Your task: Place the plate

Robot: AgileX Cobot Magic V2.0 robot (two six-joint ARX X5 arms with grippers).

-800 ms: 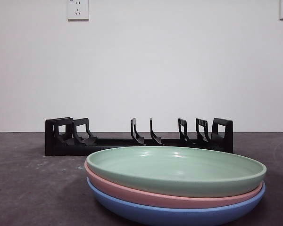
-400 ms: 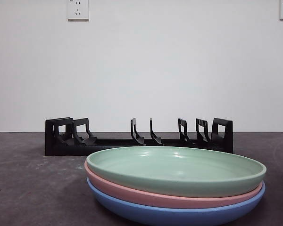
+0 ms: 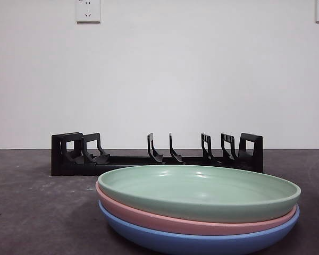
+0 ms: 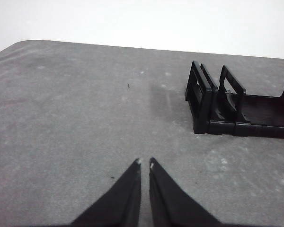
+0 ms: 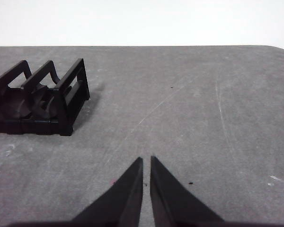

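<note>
A stack of three plates sits close in the front view: a green plate on top, a pink plate under it and a blue plate at the bottom. Behind them a black slotted rack stands empty across the table. My left gripper is shut and hovers over bare table off one end of the rack. My right gripper is shut too, over bare table off the other end of the rack. No plate shows in either wrist view, and neither gripper shows in the front view.
The grey table ends at a white wall with two power sockets high up. In the wrist views the table's rounded far corners and back edge show.
</note>
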